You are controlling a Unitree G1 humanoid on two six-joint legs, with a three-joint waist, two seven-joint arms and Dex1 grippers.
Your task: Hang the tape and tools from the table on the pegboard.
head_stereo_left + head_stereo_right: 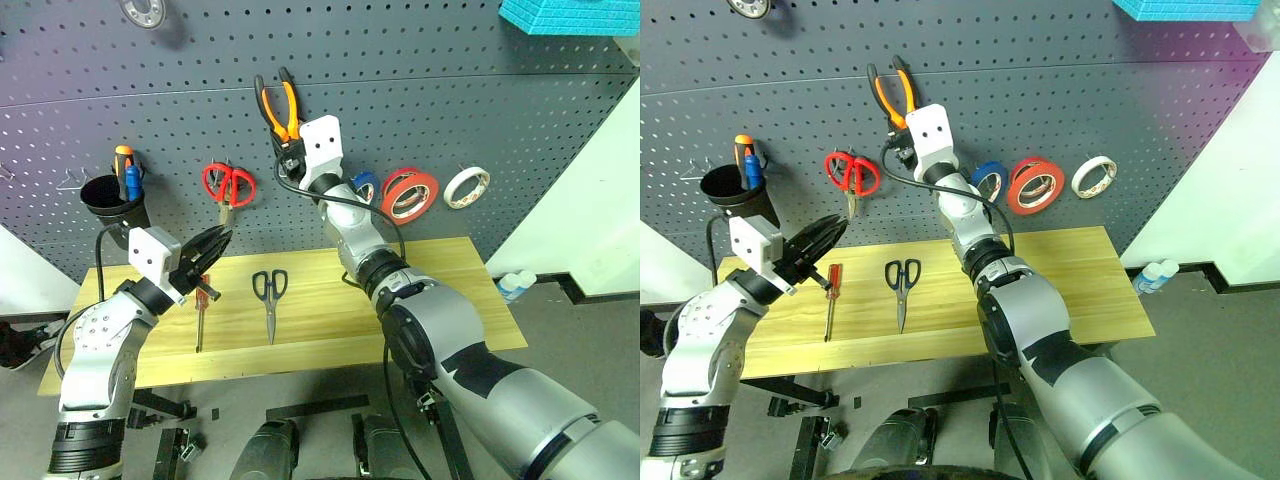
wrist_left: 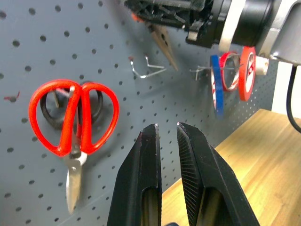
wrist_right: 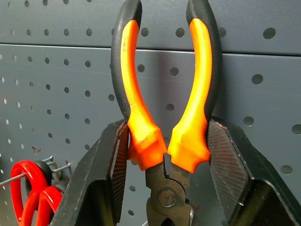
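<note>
My right gripper (image 3: 167, 141) is shut on the pliers (image 1: 280, 105) just above their pivot. It holds them up against the dark grey pegboard (image 1: 450, 90), orange-and-black handles pointing up. The red-orange tape (image 1: 410, 194) hangs on the pegboard to the right of that arm. On the wooden table (image 1: 440, 290) lie the black-handled scissors (image 1: 269, 290) and, to their left, the red-handled screwdriver (image 1: 830, 295). My left gripper (image 1: 215, 245) hovers shut and empty over the table's left part, high above the screwdriver's handle.
Red-handled scissors (image 1: 229, 187) hang on a hook left of the pliers, with a bare metal hook (image 2: 146, 68) beside them. A blue ring (image 1: 365, 187) and a white ring (image 1: 467, 186) flank the tape. A black cup (image 1: 113, 195) with tools hangs far left.
</note>
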